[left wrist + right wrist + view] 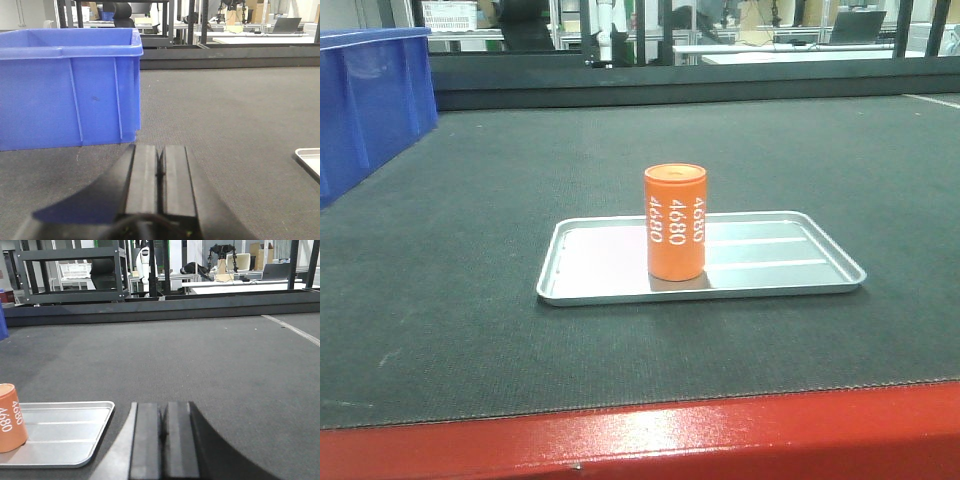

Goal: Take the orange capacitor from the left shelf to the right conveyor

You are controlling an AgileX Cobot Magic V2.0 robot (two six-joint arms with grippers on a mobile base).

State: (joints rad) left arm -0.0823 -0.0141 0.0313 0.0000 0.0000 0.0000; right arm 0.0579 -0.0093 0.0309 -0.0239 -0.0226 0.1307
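The orange capacitor (675,222) stands upright on a shallow silver tray (590,275) that lies on the dark conveyor belt (470,230) with its red front edge (720,435). In the right wrist view the capacitor (11,417) shows at the far left on the tray (60,435). My right gripper (163,407) is shut and empty, low over the belt to the right of the tray. My left gripper (160,150) is shut and empty, low over the belt (225,125), with the tray's corner (309,159) at its right. The left shelf is out of view.
A blue plastic bin (67,87) stands on the belt ahead and left of my left gripper; it also shows at the front view's left edge (370,100). A black frame rail (690,80) borders the belt's far side. Racks and benches stand beyond.
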